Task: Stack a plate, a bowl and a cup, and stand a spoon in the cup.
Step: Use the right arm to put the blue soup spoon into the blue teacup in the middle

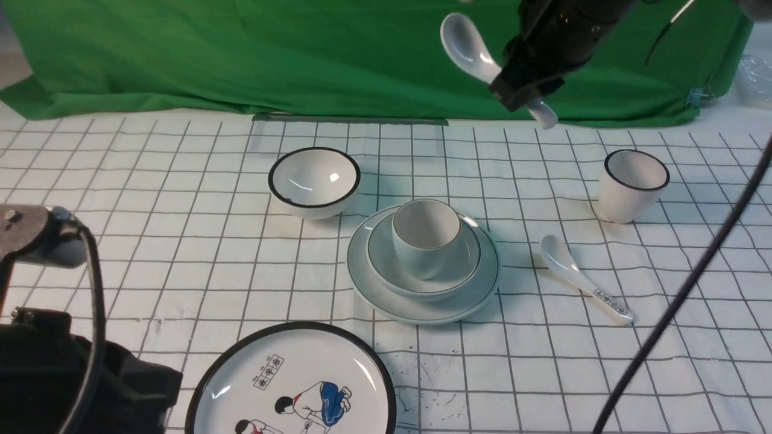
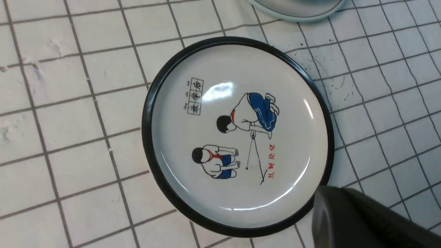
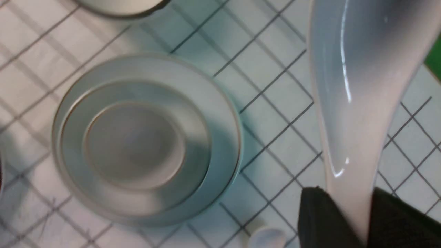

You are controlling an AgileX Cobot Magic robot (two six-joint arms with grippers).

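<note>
Centrally, one cup [image 1: 425, 241], upright in a bowl [image 1: 467, 265] upon a plate [image 1: 422, 312], served as landmark. One plain spoon [image 1: 467, 48], raised beyond and right of the cup, was gripped by the right gripper [image 1: 518, 87]; left gripper [image 1: 172, 386], closed, nearer and left.

The black-rimmed plate [image 2: 299, 144] carries a black-outlined strip of three boxes [image 2: 195, 96] with one Chinese character in each: 放学后, "after school". Beside each box runs a tiny line of Latin letters [image 2: 187, 96], too small to read with certainty. Near the drawn figures on the same plate stands a column of four red characters [image 2: 271, 161], handwritten in style and not clear enough to read. The printed spoon [image 1: 567, 268] has a row of boxed black characters [image 1: 610, 301] along its handle, too small to make out
</note>
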